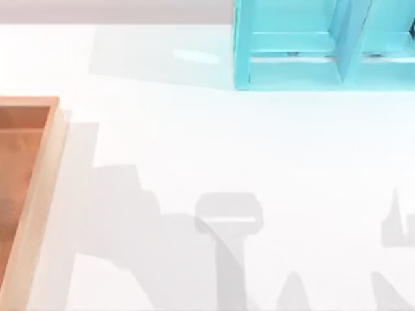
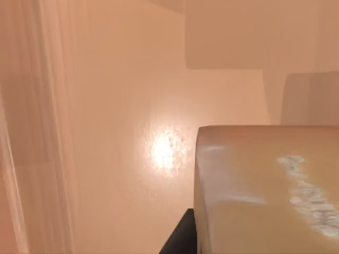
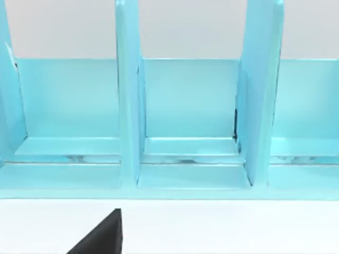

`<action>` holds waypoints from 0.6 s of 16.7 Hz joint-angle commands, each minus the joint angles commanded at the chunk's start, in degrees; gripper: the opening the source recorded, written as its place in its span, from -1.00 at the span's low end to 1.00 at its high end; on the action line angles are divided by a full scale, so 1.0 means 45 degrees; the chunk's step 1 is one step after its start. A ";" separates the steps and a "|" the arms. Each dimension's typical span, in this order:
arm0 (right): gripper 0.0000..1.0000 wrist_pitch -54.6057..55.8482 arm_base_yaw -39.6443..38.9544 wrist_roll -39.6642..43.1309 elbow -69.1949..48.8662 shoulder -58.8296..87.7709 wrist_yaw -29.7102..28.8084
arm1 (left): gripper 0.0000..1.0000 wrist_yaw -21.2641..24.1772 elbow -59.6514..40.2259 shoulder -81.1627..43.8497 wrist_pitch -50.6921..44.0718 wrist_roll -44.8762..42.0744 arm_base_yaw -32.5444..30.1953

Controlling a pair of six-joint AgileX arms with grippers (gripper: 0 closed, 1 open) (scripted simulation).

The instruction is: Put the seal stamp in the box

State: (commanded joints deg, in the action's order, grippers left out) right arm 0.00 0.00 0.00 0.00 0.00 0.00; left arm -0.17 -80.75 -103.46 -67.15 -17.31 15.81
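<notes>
Box [image 1: 39,188]: one wooden tray at the table's [image 1: 194,149] left edge
Seal stamp [image 2: 265,190]: one tan block, speckled face, close over the orange-brown floor in the left wrist view
Shelf unit [image 1: 292,45]: one, turquoise; three dividers in the right wrist view
Grippers: grip cannot be told

A black, flat-faced, sharp-edged wedge of the left gripper [image 2: 180,238] shows in the left wrist view; a matching matte black angular piece of the right gripper [image 3: 100,235] shows in the right wrist view.
</notes>
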 joint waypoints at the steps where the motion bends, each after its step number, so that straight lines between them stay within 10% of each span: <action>1: 1.00 0.0000 0.0000 0.0000 0.0000 0.0000 0.0000 | -1.00 0.0007 0.0287 -0.0003 0.0290 0.0001 0.0014; 6: 1.00 0.0000 0.0000 0.0000 0.0000 0.0000 0.0000 | -1.00 0.0013 0.0462 -0.0022 0.0471 0.0002 0.0030; 10: 1.00 0.0000 0.0000 0.0000 0.0000 0.0000 0.0000 | -0.40 0.0013 0.0462 -0.0022 0.0471 0.0002 0.0030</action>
State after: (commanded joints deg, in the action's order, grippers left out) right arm 0.00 0.00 0.00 0.00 0.00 0.00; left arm -0.11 -78.67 -103.56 -65.03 -17.30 15.94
